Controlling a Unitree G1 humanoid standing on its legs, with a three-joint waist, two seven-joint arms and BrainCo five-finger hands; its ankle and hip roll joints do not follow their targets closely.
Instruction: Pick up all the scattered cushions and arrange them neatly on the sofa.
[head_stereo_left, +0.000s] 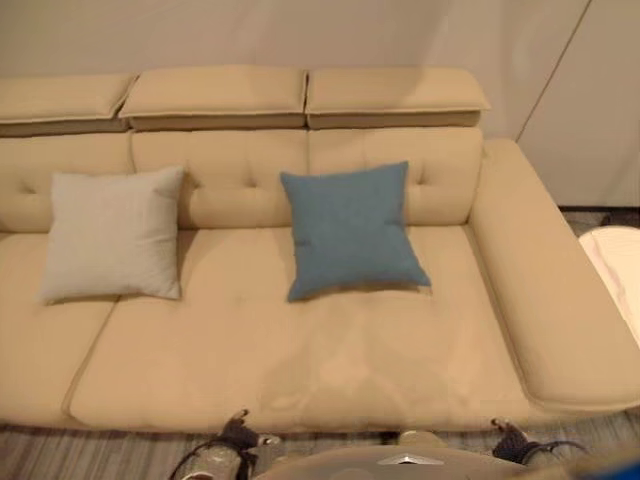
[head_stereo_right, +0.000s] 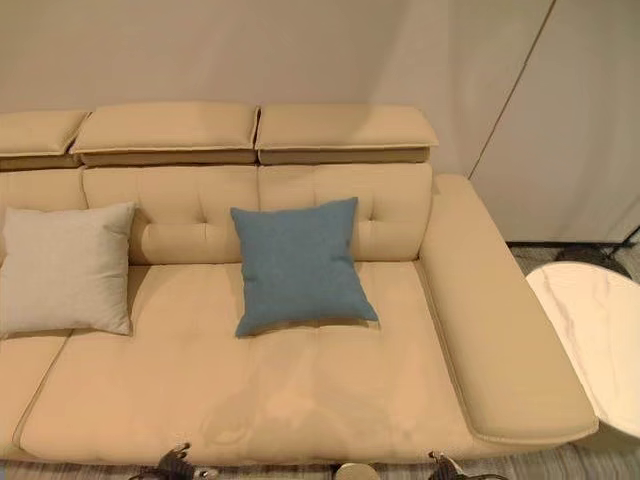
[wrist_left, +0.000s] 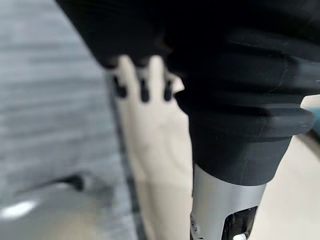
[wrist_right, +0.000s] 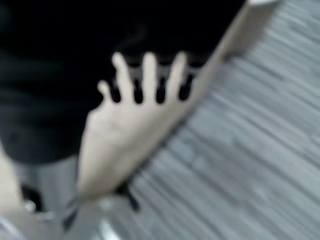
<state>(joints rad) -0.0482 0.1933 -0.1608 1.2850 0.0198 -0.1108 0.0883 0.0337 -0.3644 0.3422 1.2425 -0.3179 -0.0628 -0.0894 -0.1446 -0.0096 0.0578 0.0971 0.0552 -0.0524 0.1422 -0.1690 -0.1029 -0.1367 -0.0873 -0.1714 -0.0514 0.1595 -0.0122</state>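
Beige and broad, the sofa (head_stereo_left: 300, 360) stretched across the scene, backed by a plain pale wall (head_stereo_right: 300, 50). Two cushions leaned upright against the backrest: the pale grey cushion (head_stereo_left: 113, 235) well ahead of the left hand (head_stereo_left: 238, 434) and off to its left, the blue cushion (head_stereo_left: 350, 231) farther along, ahead of both hands and between them. They sat well apart. Both hands hung low by the sofa's front edge; the right hand (head_stereo_left: 510, 438) showed beside the striped grey floor (wrist_right: 250, 150). Both hands' fingers were released, not clenched. Beyond the right armrest stood a white round side table (head_stereo_right: 595, 340).
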